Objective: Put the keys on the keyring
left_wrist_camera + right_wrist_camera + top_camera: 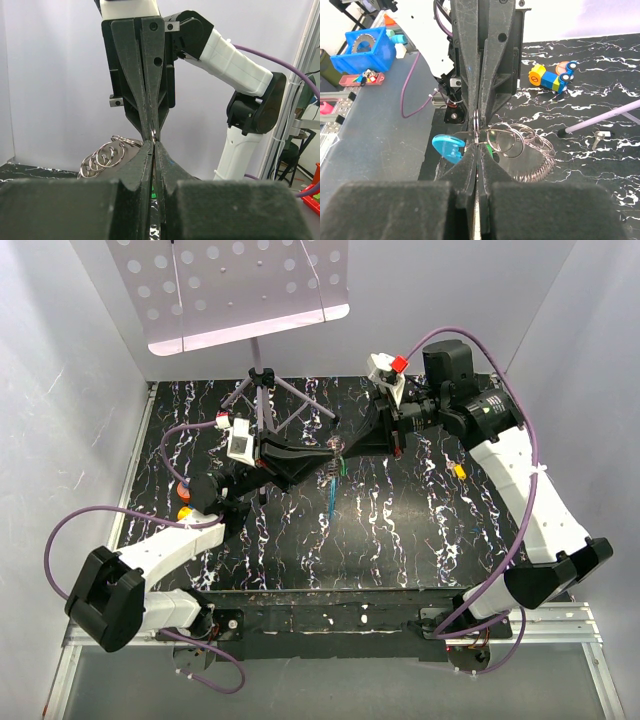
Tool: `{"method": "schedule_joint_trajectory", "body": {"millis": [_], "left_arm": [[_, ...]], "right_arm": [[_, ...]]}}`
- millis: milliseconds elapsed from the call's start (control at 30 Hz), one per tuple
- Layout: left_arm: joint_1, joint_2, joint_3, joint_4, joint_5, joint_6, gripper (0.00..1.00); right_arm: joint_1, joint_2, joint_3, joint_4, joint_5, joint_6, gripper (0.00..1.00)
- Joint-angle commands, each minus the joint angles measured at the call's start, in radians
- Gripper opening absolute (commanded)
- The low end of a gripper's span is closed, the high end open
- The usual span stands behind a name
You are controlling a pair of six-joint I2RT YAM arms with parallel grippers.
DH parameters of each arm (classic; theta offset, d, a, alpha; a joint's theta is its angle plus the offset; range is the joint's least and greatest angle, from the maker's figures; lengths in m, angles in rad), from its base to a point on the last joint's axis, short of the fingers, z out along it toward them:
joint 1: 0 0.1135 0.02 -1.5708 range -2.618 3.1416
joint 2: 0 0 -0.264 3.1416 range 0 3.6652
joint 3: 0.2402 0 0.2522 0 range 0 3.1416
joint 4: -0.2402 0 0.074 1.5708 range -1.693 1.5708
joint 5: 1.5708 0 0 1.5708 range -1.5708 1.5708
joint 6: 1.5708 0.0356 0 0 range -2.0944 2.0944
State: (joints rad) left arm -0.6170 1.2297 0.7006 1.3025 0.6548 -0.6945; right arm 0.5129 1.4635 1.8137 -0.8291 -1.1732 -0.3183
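The threading step is in hand. Just right of the tripod (262, 376), and nearer the arm bases than it, the two grippers meet tip to tip in the air. The left gripper (153, 146) has its fingers pressed together. The right gripper (477, 148) is likewise pressed together, facing it. Both appear to pinch the same thin keyring (476, 121), whose loop shows as a sliver between the two sets of tips.

A blue tag (447, 148) hangs from the keyring on the side toward the arm bases. A chain of spare rings (520, 142) droops on the side toward the tripod. The key (493, 150) shows only as a green sliver just below the pinch. Whether it is already on the wire, half on, or merely hanging beside it cannot be told.

By my judgement the next move calls for one gripper to hold the keyring firm. The other would work the key's hole along the split coil. That needs small, slow turning, since a slip would drop the key.
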Motion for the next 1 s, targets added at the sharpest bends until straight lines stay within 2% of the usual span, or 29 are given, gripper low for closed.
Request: {"method": "schedule_joint_trajectory", "body": {"millis": [0, 367, 500, 567, 767, 967], "left_arm": [[0.0, -0.047, 0.037, 0.118, -0.007, 0.016, 0.0], [0.0, -0.05, 0.037, 0.13, 0.005, 0.016, 0.0], [0.0, -0.053, 0.033, 0.127, 0.006, 0.016, 0.0], [0.0, -0.058, 0.025, 0.123, 0.006, 0.021, 0.0], [0.0, -0.056, 0.022, 0.127, 0.012, 0.016, 0.0], [0.0, -0.05, 0.027, 0.135, 0.019, 0.004, 0.0]], "right_arm": [[0.006, -0.037, -0.031, 0.059, -0.02, 0.059, 0.01], [0.006, -0.035, -0.136, 0.24, -0.118, 0.311, 0.01], [0.001, -0.038, -0.113, 0.225, -0.123, 0.294, 0.27], [-0.011, -0.042, -0.079, 0.191, -0.129, 0.254, 0.34], [-0.045, -0.028, 0.013, 0.104, -0.132, 0.108, 0.41], [-0.022, -0.009, 0.015, 0.117, -0.12, 0.111, 0.41]]}}
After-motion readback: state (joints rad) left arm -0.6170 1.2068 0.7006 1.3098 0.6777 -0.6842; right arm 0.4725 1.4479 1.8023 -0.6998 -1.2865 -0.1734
